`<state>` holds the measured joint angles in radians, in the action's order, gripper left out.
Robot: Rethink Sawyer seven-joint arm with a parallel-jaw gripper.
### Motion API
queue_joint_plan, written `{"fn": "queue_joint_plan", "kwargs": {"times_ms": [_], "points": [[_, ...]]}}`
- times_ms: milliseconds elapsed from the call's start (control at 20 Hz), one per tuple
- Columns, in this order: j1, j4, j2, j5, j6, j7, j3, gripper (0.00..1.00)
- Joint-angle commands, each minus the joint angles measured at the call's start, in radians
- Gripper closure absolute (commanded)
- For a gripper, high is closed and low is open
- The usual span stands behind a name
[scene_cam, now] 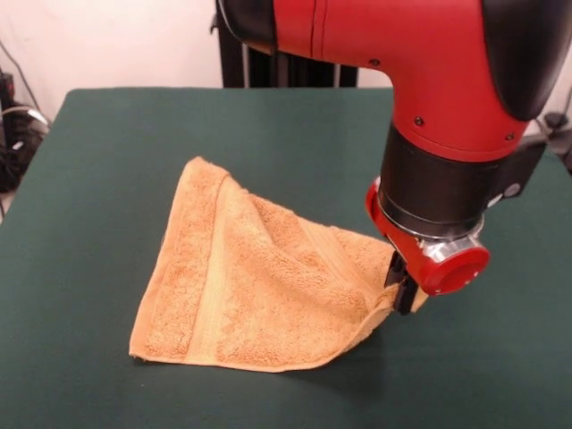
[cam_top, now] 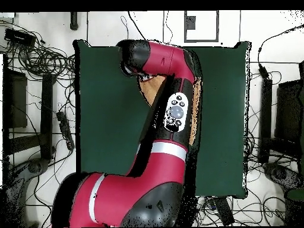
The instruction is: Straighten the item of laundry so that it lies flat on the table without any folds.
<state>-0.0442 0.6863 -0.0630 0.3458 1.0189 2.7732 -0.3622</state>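
Note:
The orange-tan washcloth [scene_cam: 259, 277] lies on the dark green table [scene_cam: 107, 161] near the middle front. It is drawn into a rough triangle with soft folds running towards its right corner. My gripper [scene_cam: 402, 290] is at that right corner, shut on the washcloth and holding the bunched corner just above the table. The left and lower edges rest flat. In the overhead view the arm hides the gripper and most of the washcloth [cam_top: 153, 90]; only slivers of it show beside the arm on the table [cam_top: 107, 107].
The robot's black pedestal [scene_cam: 268, 67] stands at the table's far edge. Cables and dark equipment [cam_top: 35, 59] lie on the floor around the table. Open green felt surrounds the washcloth on all sides.

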Motion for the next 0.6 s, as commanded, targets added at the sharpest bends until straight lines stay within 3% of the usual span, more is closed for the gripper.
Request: {"fn": "queue_joint_plan", "kwargs": {"times_ms": [50, 100, 150, 600], "points": [[-0.026, 0.194, -0.036, 0.062, -0.029, 0.161, 0.130, 1.00], [-0.031, 0.190, -0.027, 0.065, -0.032, 0.173, 0.129, 1.00], [-0.011, 0.427, -0.105, 0.066, -0.187, 0.119, 0.164, 1.00], [-0.046, 0.465, -0.077, 0.130, -0.245, 0.220, 0.175, 1.00]]}}
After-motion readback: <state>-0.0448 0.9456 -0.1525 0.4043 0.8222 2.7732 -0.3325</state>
